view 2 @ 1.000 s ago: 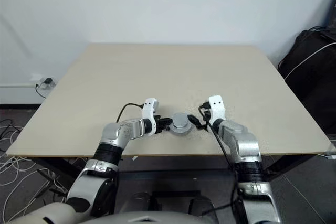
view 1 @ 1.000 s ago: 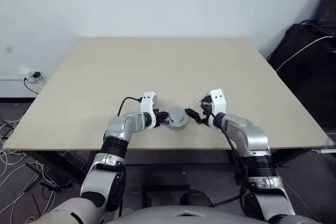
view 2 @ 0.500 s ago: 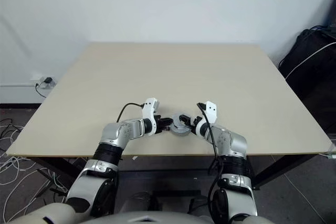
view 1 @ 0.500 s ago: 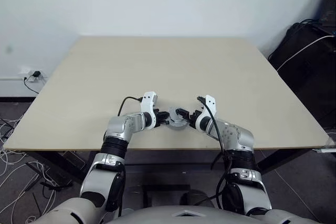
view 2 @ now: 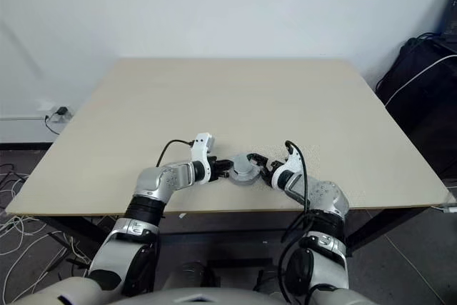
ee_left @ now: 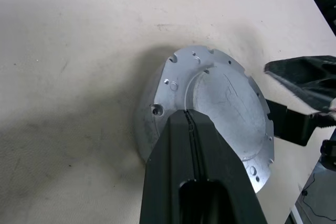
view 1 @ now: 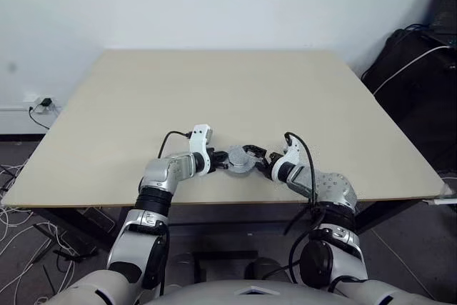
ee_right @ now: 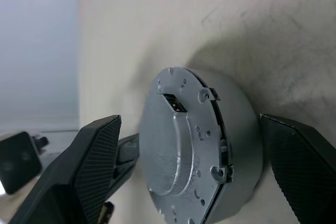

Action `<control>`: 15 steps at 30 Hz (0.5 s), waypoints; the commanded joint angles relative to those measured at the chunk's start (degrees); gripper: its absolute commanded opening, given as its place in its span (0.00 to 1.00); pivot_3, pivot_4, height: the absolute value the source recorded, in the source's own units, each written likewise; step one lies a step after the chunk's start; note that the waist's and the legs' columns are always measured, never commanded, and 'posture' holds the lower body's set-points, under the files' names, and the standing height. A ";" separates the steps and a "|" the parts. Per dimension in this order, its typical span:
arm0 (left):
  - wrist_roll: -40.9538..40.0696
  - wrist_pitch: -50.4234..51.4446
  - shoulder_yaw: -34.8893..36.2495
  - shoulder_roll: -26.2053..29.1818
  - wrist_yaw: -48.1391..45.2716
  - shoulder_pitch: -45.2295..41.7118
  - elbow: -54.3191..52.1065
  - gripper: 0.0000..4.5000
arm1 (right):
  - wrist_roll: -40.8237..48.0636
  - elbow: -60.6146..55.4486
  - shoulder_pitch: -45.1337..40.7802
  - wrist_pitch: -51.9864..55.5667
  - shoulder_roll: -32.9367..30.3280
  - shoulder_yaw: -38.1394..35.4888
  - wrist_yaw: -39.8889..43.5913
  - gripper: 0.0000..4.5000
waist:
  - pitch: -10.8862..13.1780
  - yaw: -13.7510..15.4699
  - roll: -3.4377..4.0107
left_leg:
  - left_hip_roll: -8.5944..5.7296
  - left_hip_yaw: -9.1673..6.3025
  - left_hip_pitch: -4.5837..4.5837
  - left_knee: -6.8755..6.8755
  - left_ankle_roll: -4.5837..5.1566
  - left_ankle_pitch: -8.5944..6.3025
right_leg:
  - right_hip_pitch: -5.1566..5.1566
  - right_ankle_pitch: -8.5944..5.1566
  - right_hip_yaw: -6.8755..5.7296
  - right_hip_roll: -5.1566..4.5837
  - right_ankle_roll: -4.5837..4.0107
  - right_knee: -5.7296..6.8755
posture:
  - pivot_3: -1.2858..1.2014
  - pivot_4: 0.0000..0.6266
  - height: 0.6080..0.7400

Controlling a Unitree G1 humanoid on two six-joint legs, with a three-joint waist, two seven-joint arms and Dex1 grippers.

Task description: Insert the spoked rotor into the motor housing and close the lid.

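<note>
Sitting on top of the motor housing (ee_right: pixel 239 145), the lid (ee_left: pixel 220 109) shows its plain grey face with the raised middle, so the closing step looks largely done; no spoked rotor lies loose on the worktop (view 1: pixel 214 91), which suggests it is already inside, though the closed assembly hides that. From the right wrist view the lid seems a little skewed on the housing, with a dark gap along one edge, so my judgement is that what is left is to seat it flush.

Between the two tools, near the worktop's front edge, the assembly rests on the surface. The left tool (ee_left: pixel 190 116) has its fingers pressed together, and their joined tip lies on the lid's near rim, apparently steadying it. The right tool (ee_right: pixel 205 145) is spread wide, one finger on each side of the assembly; its fingers (ee_right: pixel 97 161) stand just beside the housing wall, and I cannot tell whether either pad touches it. It carries nothing. If it squeezes or presses from here, the thin skewed edge is the place to watch, since the lid could tip rather than settle.
</note>
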 commanded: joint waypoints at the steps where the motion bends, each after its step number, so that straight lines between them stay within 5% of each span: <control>1: 0.76 0.84 -1.38 -0.23 0.16 0.96 0.46 0.00 | 5.20 -0.21 -1.60 2.68 1.93 0.12 1.63 0.99 | 0.01 -0.11 0.01 | 0.01 0.00 0.00 0.00 0.00 0.00 | 0.00 0.00 0.00 0.01 0.00 0.00 | 0.52 0.00 1.00; 15: 1.07 1.33 -1.96 0.28 0.08 1.41 -0.14 0.00 | 4.73 -4.22 2.71 8.16 2.40 8.69 4.10 0.99 | 0.03 -1.38 0.05 | 0.05 0.00 0.03 -0.03 -0.01 0.00 | -0.03 0.00 0.06 0.04 0.00 0.02 | 0.52 0.00 1.00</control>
